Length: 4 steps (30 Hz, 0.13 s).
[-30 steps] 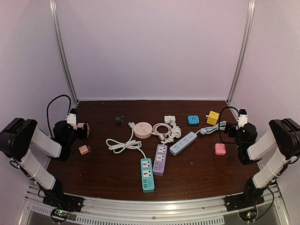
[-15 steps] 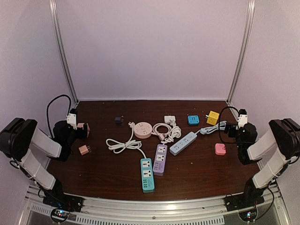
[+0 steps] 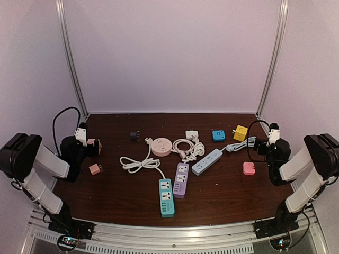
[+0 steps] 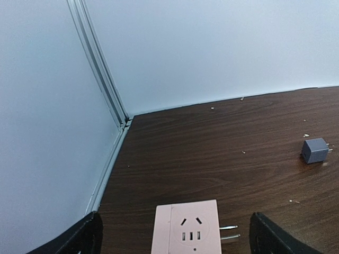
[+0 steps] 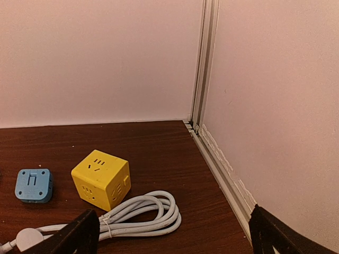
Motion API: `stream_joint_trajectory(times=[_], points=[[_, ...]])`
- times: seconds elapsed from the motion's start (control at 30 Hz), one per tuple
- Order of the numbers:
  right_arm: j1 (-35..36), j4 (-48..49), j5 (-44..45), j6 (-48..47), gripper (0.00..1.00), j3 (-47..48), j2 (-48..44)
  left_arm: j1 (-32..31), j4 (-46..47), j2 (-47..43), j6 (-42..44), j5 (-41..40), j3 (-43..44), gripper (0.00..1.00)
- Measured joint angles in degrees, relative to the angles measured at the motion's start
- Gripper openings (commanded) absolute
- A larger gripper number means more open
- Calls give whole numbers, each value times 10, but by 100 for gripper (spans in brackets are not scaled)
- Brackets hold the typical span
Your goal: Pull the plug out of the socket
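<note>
A pink socket adapter lies on the table between my left gripper's wide-apart fingers. Its socket face is empty and its two prongs point right. In the top view the adapter sits at the left gripper, at the table's left side. My right gripper is open and empty, with a coiled white cable and a yellow cube socket just ahead of it. In the top view the right gripper is at the right side. A white plug shows seated in a white socket adapter at the table's back middle.
At mid-table lie a round pink socket with a white cord, a grey-blue strip, a purple strip and a teal strip. Small adapters lie around: pink, pink, blue, dark grey. Walls stand close on both sides.
</note>
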Motion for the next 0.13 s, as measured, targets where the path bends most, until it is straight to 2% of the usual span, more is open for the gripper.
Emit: stream_joint_trajectory(times=[0.13], points=[[0, 0, 0, 0, 100, 0, 0, 0, 0, 0, 0, 0, 0, 98]])
